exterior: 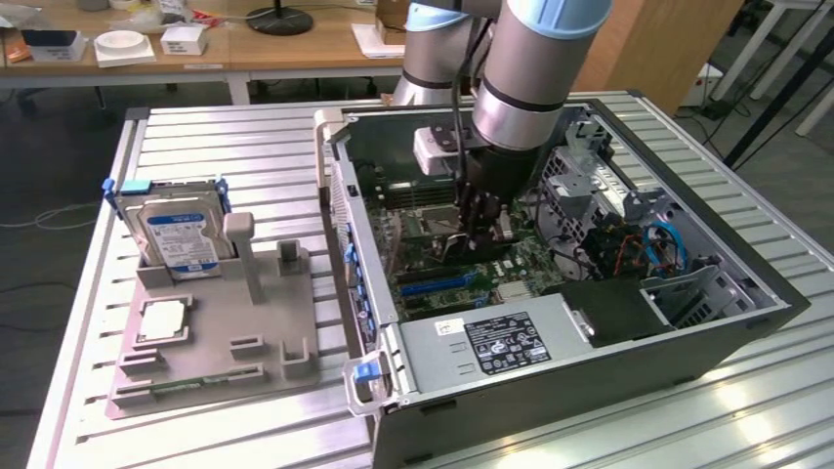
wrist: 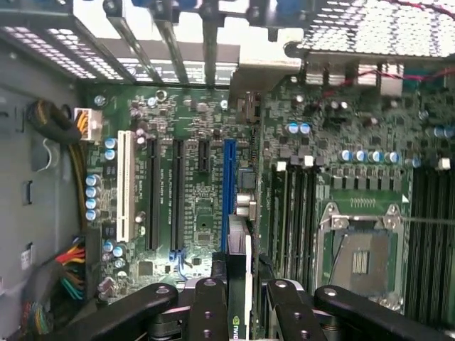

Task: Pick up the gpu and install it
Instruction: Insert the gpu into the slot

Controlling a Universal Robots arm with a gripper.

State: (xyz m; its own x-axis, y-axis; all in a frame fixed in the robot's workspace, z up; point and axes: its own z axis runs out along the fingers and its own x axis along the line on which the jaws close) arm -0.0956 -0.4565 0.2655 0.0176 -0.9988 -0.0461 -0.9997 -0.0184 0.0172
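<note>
Now | hard drive [exterior: 180, 234] stood in its holder at nine o'clock from the claw [exterior: 479, 230] in the exterior view | gpu [wrist: 239, 266] sat edge-on between the claw's fingers, in line with the blue slot [wrist: 229, 192] | claw partly closed, gripping the gpu inside the computer case [exterior: 587, 391].

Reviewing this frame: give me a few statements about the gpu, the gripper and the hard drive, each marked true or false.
1. The gripper grips the gpu edge-on above the motherboard. True.
2. The hard drive lies inside the computer case. False: it stands upright in the grey holder outside the case.
3. The gpu is seated in the white slot. False: it hangs in the gripper, in line with the blue slot.
4. The computer case lies with its side open. True.
</note>
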